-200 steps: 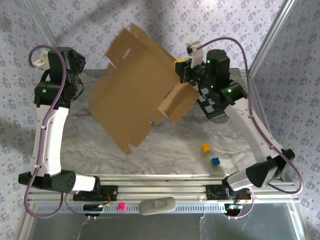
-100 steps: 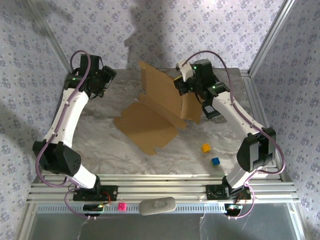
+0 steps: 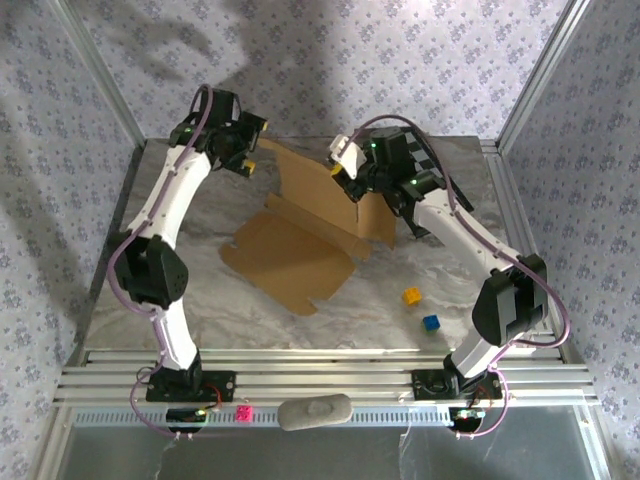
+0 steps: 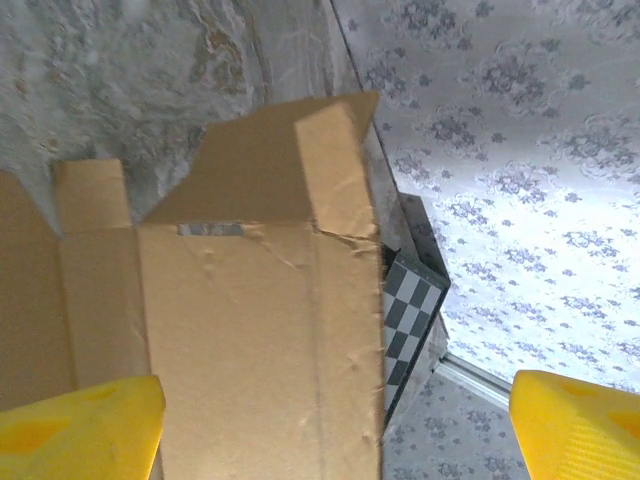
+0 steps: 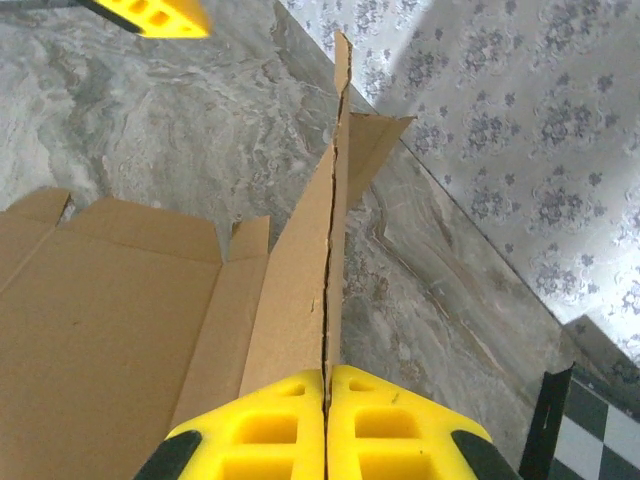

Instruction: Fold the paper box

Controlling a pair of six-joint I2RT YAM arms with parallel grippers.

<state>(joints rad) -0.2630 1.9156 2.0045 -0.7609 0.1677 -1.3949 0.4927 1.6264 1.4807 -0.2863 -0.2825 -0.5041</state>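
Left gripper (image 3: 246,152): over the far left part of the table (image 3: 200,300), just beside the box's back-left corner. In its wrist view the two yellow fingers (image 4: 85,430) sit in the bottom corners, cut off by the frame edge. They stand wide apart with nothing clamped between them. Cardboard lies beyond the gap; I cannot tell whether either finger touches it.

Box (image 3: 290,255): brown cardboard, mid-table. Its left part lies flat on the marble. Its right part stands up along a crease as a tall panel, with small flaps at the far end. Part of the panel's upper right end is hidden behind the right arm.

Right gripper (image 3: 345,172): at the top edge of the upright panel. In its wrist view the yellow pads (image 5: 260,430) are pressed together with the cardboard edge pinched between them. A dark line runs along that edge; two plies or a split, I cannot tell.

Board (image 3: 425,158): checkered, behind the right arm and mostly covered by it.

Yellow cube (image 3: 411,296) and blue cube (image 3: 431,323): on the table to the right, apart from the box.
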